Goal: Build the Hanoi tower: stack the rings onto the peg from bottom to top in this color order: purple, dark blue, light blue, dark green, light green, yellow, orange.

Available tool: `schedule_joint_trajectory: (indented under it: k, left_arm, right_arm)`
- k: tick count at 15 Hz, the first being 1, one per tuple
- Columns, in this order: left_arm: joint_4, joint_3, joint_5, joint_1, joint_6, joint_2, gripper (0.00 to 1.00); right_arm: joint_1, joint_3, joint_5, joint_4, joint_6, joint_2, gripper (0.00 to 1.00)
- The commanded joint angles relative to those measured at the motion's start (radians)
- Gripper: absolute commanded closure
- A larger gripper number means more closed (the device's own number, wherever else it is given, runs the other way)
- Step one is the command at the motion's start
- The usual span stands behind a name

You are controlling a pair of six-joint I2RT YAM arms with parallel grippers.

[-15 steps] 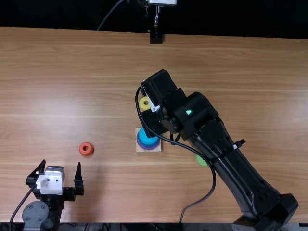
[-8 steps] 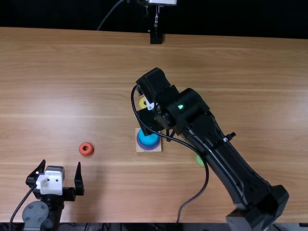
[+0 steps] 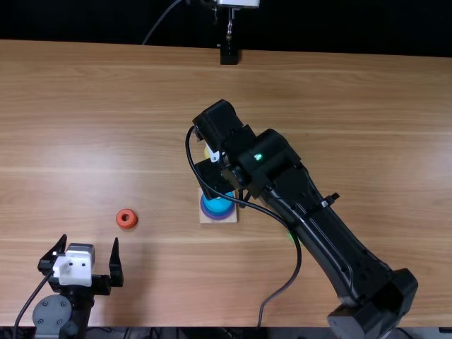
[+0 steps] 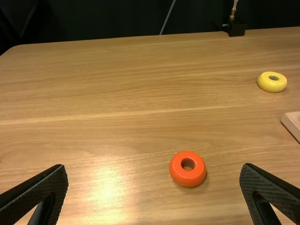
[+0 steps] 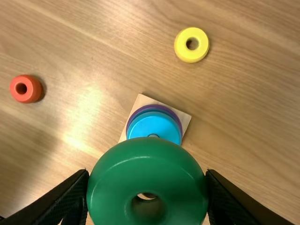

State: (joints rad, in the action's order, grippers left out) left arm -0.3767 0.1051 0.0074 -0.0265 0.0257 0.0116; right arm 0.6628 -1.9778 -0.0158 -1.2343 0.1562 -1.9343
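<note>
The counter (image 3: 106, 85) carries everything, and the right arm crosses it from the near edge, right of the middle, reaching over toward the centre. The right hand (image 3: 214, 176) is closed on the dark green ring (image 5: 147, 161), one finger against each side, set apart by the ring's width. The left hand (image 3: 90, 240), at the near edge toward the left, stands wide, its fingertips pointing toward the far edge. The square wooden base (image 5: 183, 118) sits around the counter's middle, rather closer to the near edge, with the purple ring (image 5: 153, 106) lowest, then the dark blue ring (image 5: 154, 110), then the light blue ring (image 5: 154, 125) on top; the peg's tip (image 5: 153, 135) just peeks out past the held ring. That ring has its broad face toward the wrist camera, its hole's axis running roughly along the line of sight; its lower part is cut off, and how high it sits over the stack I can't tell. The yellow ring (image 5: 191, 57) lies flat between the base and the far edge, and the orange ring (image 4: 187, 177) lies flat left of the base, toward the near edge. A light green sliver (image 3: 291, 236) pokes out by the right arm, mostly covered.
</note>
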Motion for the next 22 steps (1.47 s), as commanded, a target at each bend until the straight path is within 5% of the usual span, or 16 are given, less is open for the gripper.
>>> schedule_joint_trajectory:
  k: [1, 3, 4, 5, 6, 18, 22]
  left_arm:
    - [-0.082, -0.105, 0.002, -0.003, 0.011, -0.012, 0.00]
    - [-0.082, -0.105, 0.002, -0.003, 0.011, -0.012, 0.00]
    - [-0.082, -0.105, 0.002, -0.001, 0.011, -0.012, 0.00]
    - [-0.082, -0.105, 0.002, -0.003, 0.011, -0.012, 0.00]
    - [-0.080, -0.105, 0.002, -0.001, 0.011, -0.012, 0.00]
    - [-0.082, -0.105, 0.002, -0.003, 0.011, -0.012, 0.00]
    - [-0.082, -0.105, 0.002, -0.003, 0.011, -0.012, 0.00]
  right_arm:
    - [0.018, -0.033, 0.007, 0.000, 0.006, -0.026, 1.00]
    - [0.017, -0.030, 0.007, 0.000, 0.006, -0.037, 0.99]
    - [0.015, -0.029, 0.005, 0.000, 0.006, -0.037, 0.81]
    - [0.015, -0.027, 0.005, -0.004, 0.004, -0.037, 0.35]
    - [0.017, -0.019, 0.003, -0.013, 0.002, -0.037, 0.00]
    - [-0.023, -0.135, 0.001, -0.037, 0.004, -0.035, 0.00]
    - [-0.123, 0.069, -0.017, 0.201, 0.002, 0.070, 0.00]
